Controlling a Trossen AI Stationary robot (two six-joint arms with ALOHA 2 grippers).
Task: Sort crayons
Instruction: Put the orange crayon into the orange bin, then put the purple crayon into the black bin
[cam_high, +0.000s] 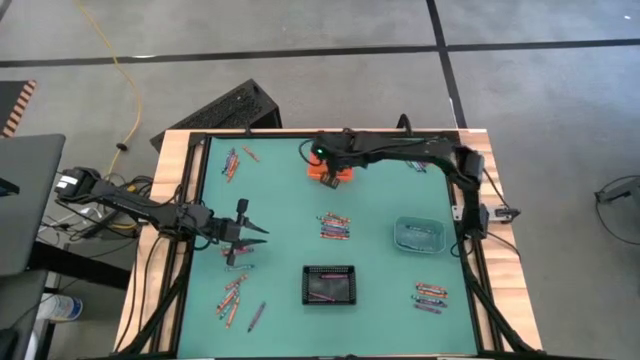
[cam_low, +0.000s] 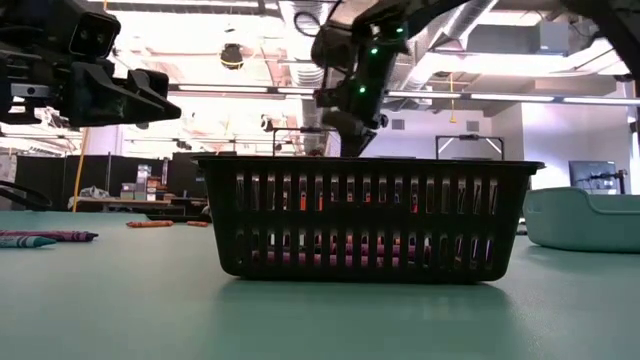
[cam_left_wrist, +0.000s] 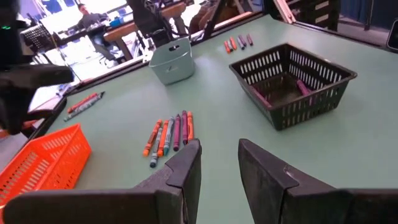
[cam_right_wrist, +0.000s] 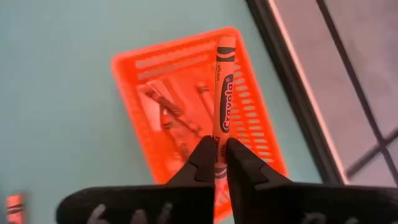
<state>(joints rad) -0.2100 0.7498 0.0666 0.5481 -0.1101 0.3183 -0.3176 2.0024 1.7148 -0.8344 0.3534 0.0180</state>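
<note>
My right gripper is shut on an orange crayon above the orange bin, which stands at the table's far middle with a few crayons inside. My left gripper hovers open over the table's left side, touching nothing. Ahead of it a row of crayons lies flat at the table's centre. More crayons lie at the far left, near left and near right. My right gripper pinches the orange crayon near one end between its two fingertips. The fingers slant down from above, and the crayon runs on along them, its long free part sticking out past the tips. It is lifted clear, over the orange bin.
A black bin with purple crayons inside stands at the near middle, and a teal bin is at the right. A dark frame edges the green table. Bare green surface lies between the bins and the crayon groups.
</note>
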